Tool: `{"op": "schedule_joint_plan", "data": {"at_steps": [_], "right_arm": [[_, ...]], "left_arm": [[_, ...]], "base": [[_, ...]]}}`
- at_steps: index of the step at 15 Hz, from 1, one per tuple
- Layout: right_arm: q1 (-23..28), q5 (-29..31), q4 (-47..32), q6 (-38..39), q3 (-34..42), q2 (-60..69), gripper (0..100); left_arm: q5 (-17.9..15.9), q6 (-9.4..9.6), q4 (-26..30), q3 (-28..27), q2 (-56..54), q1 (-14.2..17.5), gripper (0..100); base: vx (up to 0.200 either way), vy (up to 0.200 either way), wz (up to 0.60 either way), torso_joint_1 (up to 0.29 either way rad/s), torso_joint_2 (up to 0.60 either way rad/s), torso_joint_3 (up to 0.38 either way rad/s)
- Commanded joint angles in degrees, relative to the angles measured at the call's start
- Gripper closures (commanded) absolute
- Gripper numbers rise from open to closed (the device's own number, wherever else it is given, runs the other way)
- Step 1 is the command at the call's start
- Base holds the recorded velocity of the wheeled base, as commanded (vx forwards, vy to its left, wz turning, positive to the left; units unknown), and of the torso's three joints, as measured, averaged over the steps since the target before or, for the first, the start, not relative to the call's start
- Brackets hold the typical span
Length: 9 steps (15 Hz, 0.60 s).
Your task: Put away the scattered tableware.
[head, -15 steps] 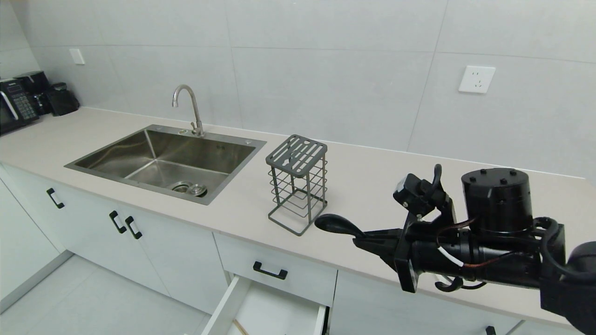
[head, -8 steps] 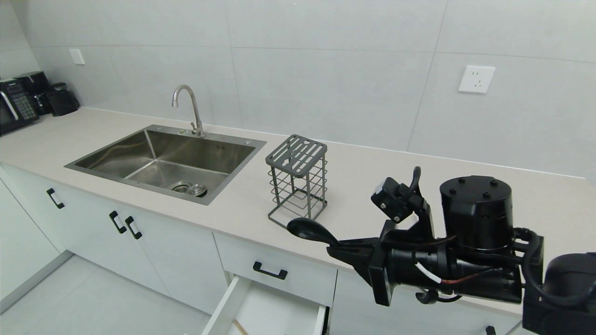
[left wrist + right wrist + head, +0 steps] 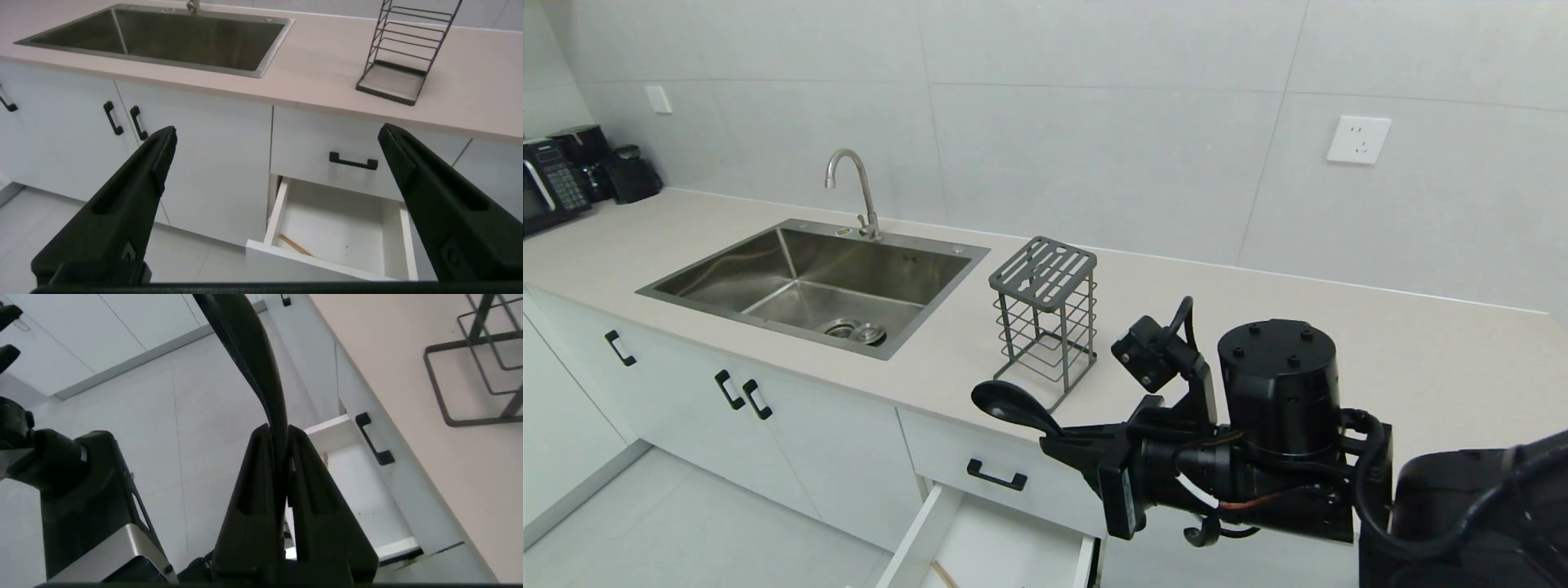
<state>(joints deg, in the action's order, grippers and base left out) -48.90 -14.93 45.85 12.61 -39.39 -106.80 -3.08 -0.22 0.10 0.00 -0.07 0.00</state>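
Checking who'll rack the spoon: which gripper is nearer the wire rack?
Right. The right gripper, holding the black spoon, is just in front of the wire rack; the left gripper is farther back, facing the open drawer.

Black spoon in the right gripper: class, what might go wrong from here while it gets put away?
1. The right gripper pinches the black spoon only by its handle, bowl jutting far out; it might pivot or slip.
2. The open drawer sits low under the counter; the spoon could strike the edge.
3. The wire rack stands near the bowl; a swing might knock it.
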Motion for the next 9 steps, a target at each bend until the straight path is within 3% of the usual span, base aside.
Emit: {"op": "schedule_joint_plan", "data": {"at_steps": [1,9], "right_arm": [[-0.15,-0.01,0.03,-0.12,-1.92,-2.89,100],[1.61,-0.18,-4.19,-8.47,-2.36,-4.56,100]], "left_arm": [[0.01,-0.04,-0.01,0.00,0.07,0.00,0],[0.01,-0.04,-0.01,0.00,0.07,0.00,0]], "base": [[0.000,0.000,0.00,0.000,0.00,0.000],[0.000,0.000,0.00,0.000,0.00,0.000]]}}
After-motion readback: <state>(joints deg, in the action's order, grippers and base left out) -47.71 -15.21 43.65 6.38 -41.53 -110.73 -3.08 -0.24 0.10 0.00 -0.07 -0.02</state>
